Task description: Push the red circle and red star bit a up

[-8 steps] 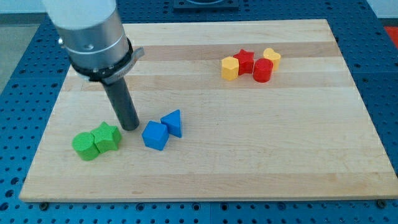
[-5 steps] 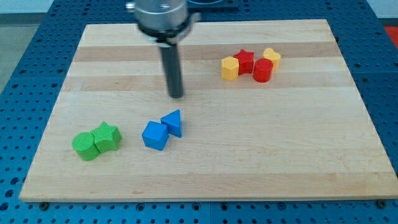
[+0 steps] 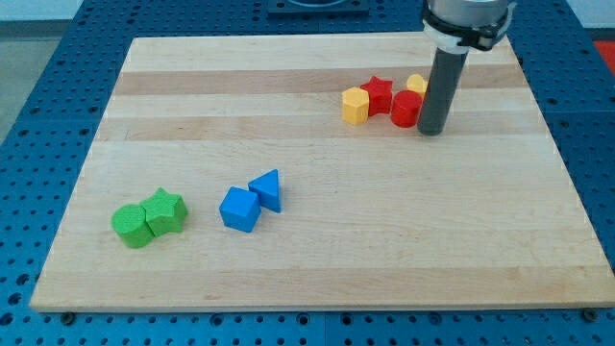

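The red circle [image 3: 405,109] and the red star [image 3: 379,94] sit in a tight cluster near the view's top right, with a yellow hexagon block [image 3: 356,106] at their left and a yellow heart block [image 3: 416,86] behind, partly hidden by the rod. My tip [image 3: 432,131] rests on the board just right of the red circle and slightly below it, touching or nearly touching it.
A blue cube [image 3: 239,209] and a blue triangle block [image 3: 267,189] lie at the lower middle left. A green block [image 3: 132,225] and a green star [image 3: 165,211] lie at the lower left. The wooden board [image 3: 317,250] goes on well behind the cluster.
My tip has swept from beside the green and blue blocks at the lower left, across the board's middle, to the right side of the red circle. No block has moved.
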